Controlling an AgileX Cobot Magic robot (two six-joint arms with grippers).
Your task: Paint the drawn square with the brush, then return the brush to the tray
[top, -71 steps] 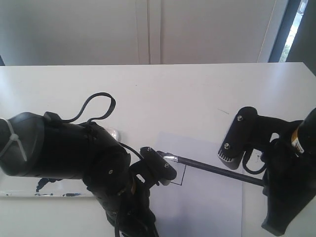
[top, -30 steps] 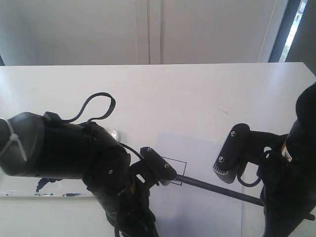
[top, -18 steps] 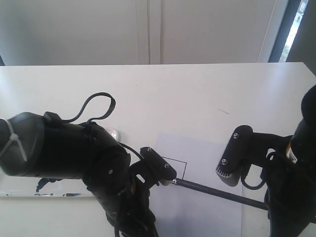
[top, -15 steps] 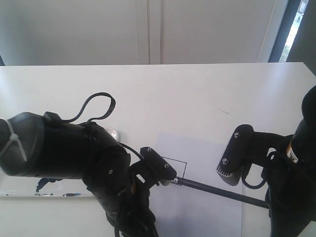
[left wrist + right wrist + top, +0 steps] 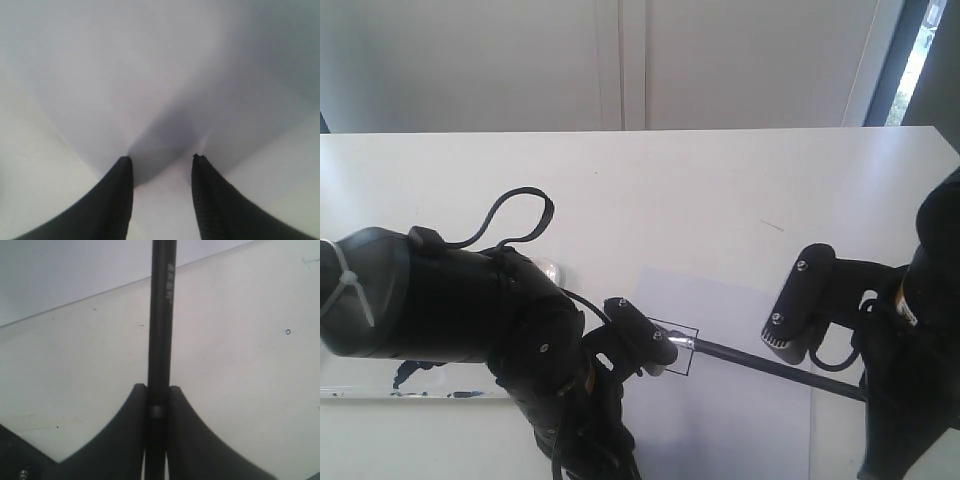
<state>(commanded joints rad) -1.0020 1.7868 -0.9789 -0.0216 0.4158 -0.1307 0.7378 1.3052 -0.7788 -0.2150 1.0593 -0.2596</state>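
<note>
Black-handled, the brush (image 5: 760, 357) sits clamped in the right gripper (image 5: 156, 390), held low and slanted so its ferrule end reaches the drawn square (image 5: 678, 362). Just beside that square, the left gripper (image 5: 162, 160) has its fingers apart over the paper (image 5: 740, 420), probably steadying it.

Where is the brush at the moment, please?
In the exterior view the brush sits right of centre, clamped in the right gripper and slanting across the paper, its silver end at the drawn square beside the left gripper.
</note>
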